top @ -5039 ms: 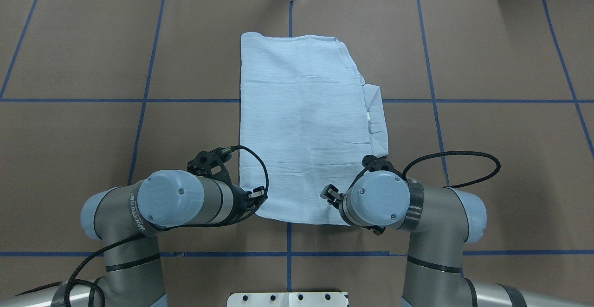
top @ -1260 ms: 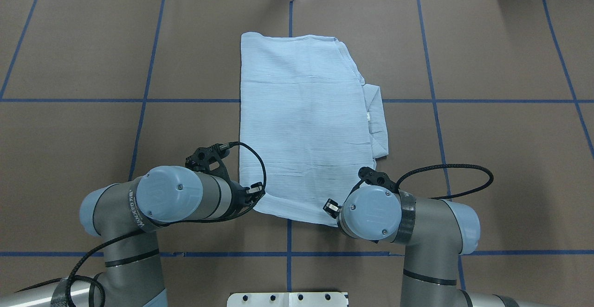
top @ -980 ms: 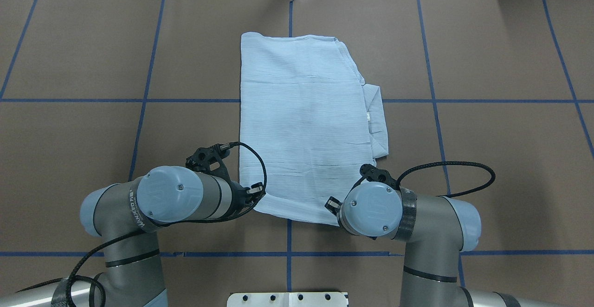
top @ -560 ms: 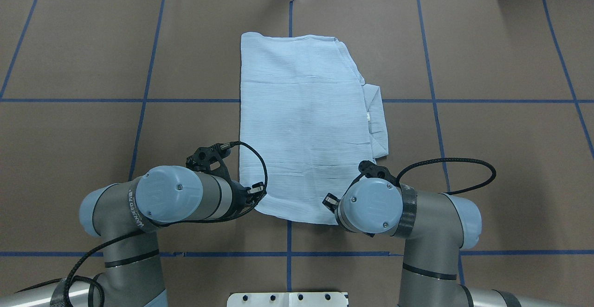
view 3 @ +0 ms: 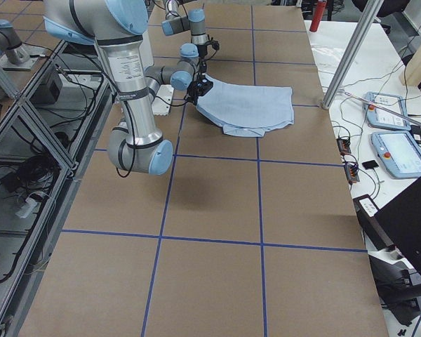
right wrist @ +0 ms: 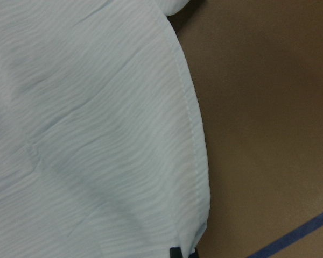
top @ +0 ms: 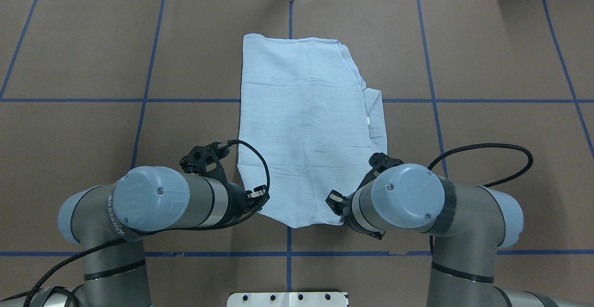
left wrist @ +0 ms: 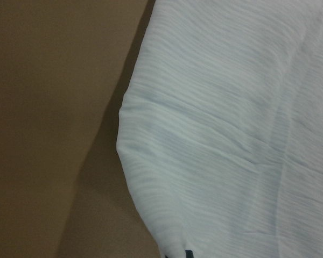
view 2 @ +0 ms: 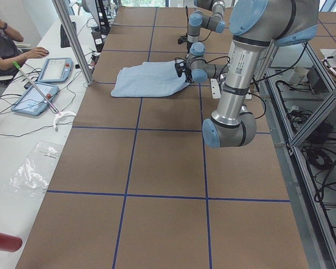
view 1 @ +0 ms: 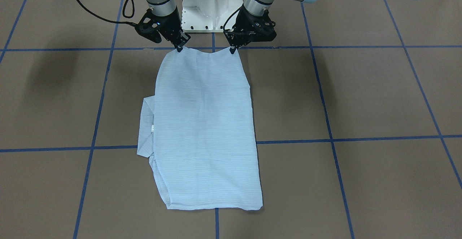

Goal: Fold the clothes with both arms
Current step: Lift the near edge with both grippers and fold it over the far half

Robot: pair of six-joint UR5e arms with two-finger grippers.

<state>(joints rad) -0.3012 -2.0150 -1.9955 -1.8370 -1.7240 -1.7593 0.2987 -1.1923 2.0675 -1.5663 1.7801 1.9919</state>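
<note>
The light-blue shirt [top: 306, 126] lies folded into a long strip down the middle of the brown table [top: 487, 158]. A folded part [top: 378, 121] sticks out along its right side. My left gripper [top: 260, 195] is shut on the near left corner and my right gripper [top: 333, 200] is shut on the near right corner. In the front-facing view the shirt [view 1: 205, 130] hangs by these corners from the left gripper [view 1: 231, 51] and right gripper [view 1: 179, 48], and its near edge sags between them. Both wrist views show crinkly cloth [left wrist: 231, 134] [right wrist: 97, 134] beside bare brown table.
Blue tape lines [top: 290, 242] mark a grid on the table. The white pedestal base [view 1: 211, 8] stands just behind the grippers. A side bench holds tablets [view 2: 53, 70], with a person [view 2: 0, 45] seated there and a metal post [view 2: 73, 42] at the table's edge.
Both arms have risen and stayed about as far apart, each holding its corner. The shirt's near edge has lifted, narrowed and now sags in a curve.
</note>
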